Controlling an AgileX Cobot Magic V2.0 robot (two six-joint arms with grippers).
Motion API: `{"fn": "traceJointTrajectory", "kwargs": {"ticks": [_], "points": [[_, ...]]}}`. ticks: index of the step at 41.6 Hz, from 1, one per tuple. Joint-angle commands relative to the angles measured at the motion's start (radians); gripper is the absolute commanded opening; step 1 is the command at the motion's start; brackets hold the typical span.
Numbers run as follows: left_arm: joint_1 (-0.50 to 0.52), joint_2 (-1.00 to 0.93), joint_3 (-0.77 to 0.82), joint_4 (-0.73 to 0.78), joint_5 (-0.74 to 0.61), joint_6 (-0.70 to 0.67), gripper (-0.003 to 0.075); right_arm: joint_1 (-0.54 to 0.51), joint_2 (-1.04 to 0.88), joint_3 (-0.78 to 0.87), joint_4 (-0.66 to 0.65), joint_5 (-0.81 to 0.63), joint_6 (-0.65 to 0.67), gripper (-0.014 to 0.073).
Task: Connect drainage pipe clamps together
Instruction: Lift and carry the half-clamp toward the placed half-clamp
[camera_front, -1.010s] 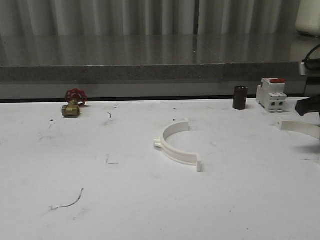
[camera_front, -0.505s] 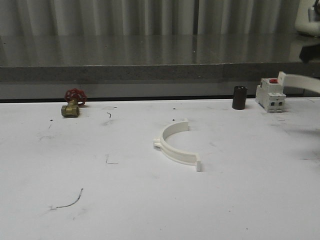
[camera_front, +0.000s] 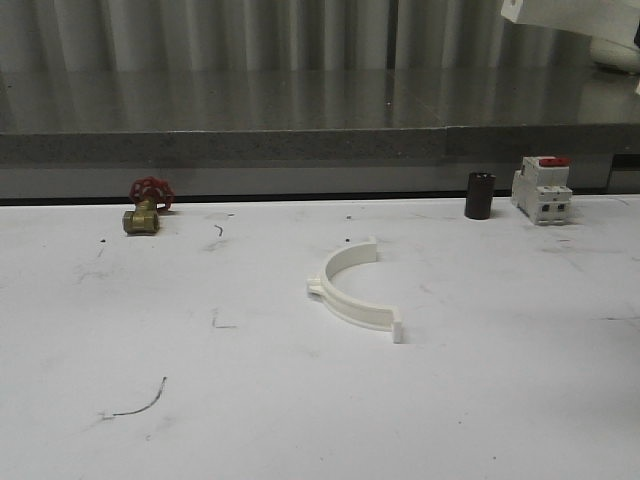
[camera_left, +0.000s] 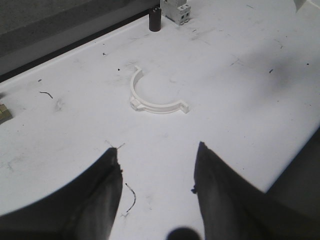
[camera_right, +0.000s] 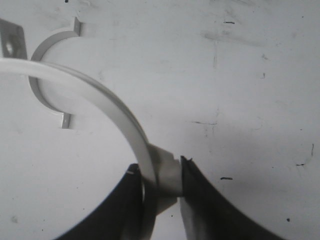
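Note:
One cream-white drainage pipe clamp (camera_front: 354, 291) lies flat in the middle of the white table, also seen from the left wrist (camera_left: 152, 95) and far below the right wrist (camera_right: 47, 80). The other drainage pipe clamp (camera_right: 107, 107) is held high in the air at its mid-arc nub, with my right gripper (camera_right: 159, 175) shut on it; an end of it shows at the top right of the front view (camera_front: 570, 12). My left gripper (camera_left: 157, 155) hangs open above bare table, well short of the lying clamp, with nothing between its fingers.
A brass valve with a red handwheel (camera_front: 147, 206) stands at the back left. A dark cylinder (camera_front: 480, 195) and a white circuit breaker with a red top (camera_front: 542, 189) stand at the back right. A grey ledge (camera_front: 300, 145) runs behind the table.
The right gripper has lifted its clamp from the table at the right edge up to the top right of the front view. The clamp in the middle has not moved.

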Motion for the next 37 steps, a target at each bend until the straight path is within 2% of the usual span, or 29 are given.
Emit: {"fn": "traceJointTrajectory", "kwargs": {"ticks": [1,12,23,37], "points": [[0.002,-0.003,-0.025,-0.013,-0.070,-0.001,0.0335,0.003,0.037,-0.034,-0.021,-0.065,0.059,0.0169],[0.002,-0.003,-0.025,-0.013,-0.070,-0.001,0.0335,0.006,0.242,-0.034,-0.021,-0.194,0.194,0.0171],[0.002,-0.003,-0.025,-0.013,-0.070,-0.001,0.0335,0.081,0.391,-0.034,-0.066,-0.284,0.288,0.0171],[0.002,-0.003,-0.025,-0.013,-0.070,-0.001,0.0335,0.119,0.532,-0.133,-0.100,-0.256,0.304,0.0171]]}}
